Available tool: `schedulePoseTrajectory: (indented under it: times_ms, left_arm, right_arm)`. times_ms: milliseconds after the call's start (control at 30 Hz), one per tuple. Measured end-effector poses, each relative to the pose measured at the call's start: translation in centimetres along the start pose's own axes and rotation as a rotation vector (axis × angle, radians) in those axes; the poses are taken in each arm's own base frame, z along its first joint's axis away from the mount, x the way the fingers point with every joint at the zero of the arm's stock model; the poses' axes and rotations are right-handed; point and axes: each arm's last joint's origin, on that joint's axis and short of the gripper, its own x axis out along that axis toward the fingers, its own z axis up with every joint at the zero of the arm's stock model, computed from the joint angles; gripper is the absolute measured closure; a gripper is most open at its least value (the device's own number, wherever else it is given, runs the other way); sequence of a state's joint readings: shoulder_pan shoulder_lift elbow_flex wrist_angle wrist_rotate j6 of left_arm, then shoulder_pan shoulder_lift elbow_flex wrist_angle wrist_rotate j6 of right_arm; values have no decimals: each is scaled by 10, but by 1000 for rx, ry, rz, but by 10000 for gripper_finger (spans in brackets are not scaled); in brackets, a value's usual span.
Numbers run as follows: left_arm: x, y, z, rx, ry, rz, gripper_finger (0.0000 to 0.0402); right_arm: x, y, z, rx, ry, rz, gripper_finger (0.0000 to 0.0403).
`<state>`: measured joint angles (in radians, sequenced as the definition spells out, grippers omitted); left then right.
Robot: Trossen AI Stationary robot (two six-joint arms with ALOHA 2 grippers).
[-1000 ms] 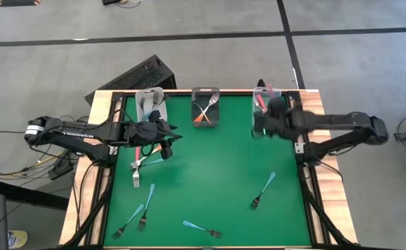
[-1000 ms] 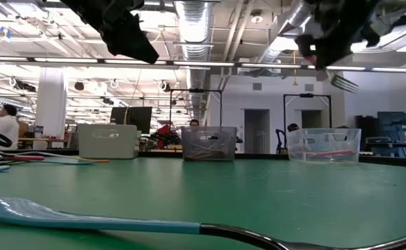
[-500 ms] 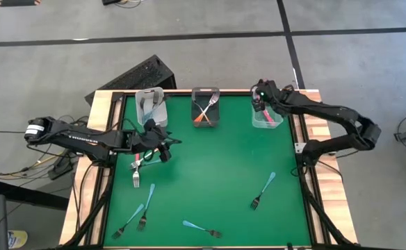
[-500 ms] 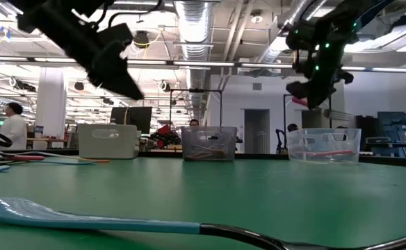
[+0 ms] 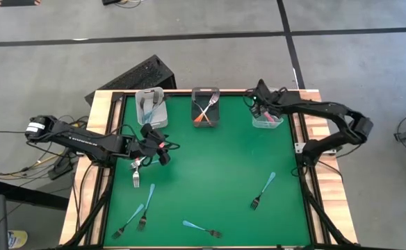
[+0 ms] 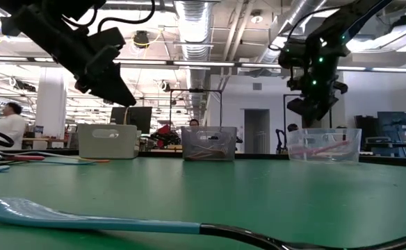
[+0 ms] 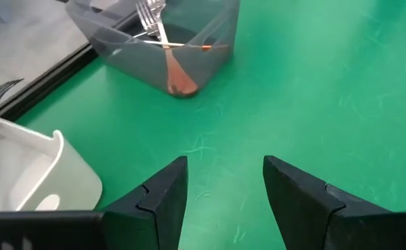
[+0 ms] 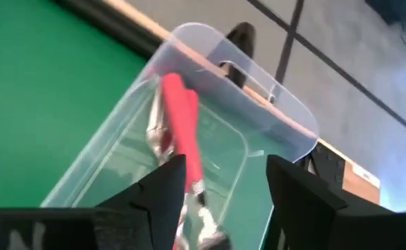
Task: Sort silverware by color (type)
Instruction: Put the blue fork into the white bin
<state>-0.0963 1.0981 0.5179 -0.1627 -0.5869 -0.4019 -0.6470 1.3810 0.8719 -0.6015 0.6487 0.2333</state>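
The right gripper point(image 8: 224, 173) is held over the far-right corner with its fingers spread wide and nothing between them. A second ago a fork was carried in it beside the bin; that pink-red fork point(image 8: 182, 118) is now seen lying loose inside the clear bin point(image 8: 286, 104) just below. One more piece can therefore be judged as sorted, and this arm as free for another. The left gripper point(image 7: 224, 184) has been brought down at the left side of the green mat point(image 5: 217, 160). Its fingers are parted and empty, well above bare mat beside a small cluster of forks point(image 5: 136, 170). Three bins are counted along the far edge: a white bin point(image 5: 163, 111) on the left, a dark bin point(image 5: 206, 89) in the middle, and the clear one on the right. Two crossed orange forks point(image 5: 204, 114) are seen in the dark bin. How many pieces lie in the other two bins cannot be told. Four light blue forks point(image 5: 264, 189) are counted lying singly on the near half, one to the right and three toward the left. The pieces in the cluster cannot be counted.
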Motion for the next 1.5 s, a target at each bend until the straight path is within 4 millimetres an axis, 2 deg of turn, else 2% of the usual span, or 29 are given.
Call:
schedulePoseTrajectory:
  times_ms: [133, 300, 433, 600, 767, 933, 1100, 1300, 1500]
  left_arm:
    - [-3, -3, -2, -17, -2, 9, 226]
    - [-7, -9, -4, -16, -28, 17, 226]
    - [-11, -13, -5, -13, -43, -2, 226]
    - [-13, -16, -6, -6, -52, -9, 226]
    - [-13, -17, -4, -16, -68, -15, 226]
    - [-14, -19, 0, -16, -103, -33, 226]
    - [-14, -20, 1, -25, -115, -43, 226]
    - [-14, -20, 2, -10, -115, -49, 226]
    - [-14, -20, 5, -7, -136, -53, 226]
  right_arm:
    - [-28, 11, -6, -63, -51, 92, 173]
    - [-76, 33, -27, -219, -99, 361, 187]
    - [-111, 56, -55, -423, -110, 529, 204]
    - [-140, 83, -103, -720, -113, 602, 215]
    - [-157, 103, -154, -942, -56, 721, 214]
    - [-171, 117, -189, -1040, -12, 805, 221]
    - [-179, 132, -211, -1075, 28, 906, 231]
    - [-173, 143, -238, -1190, 66, 837, 235]
    - [-166, 152, -243, -1201, 90, 783, 240]
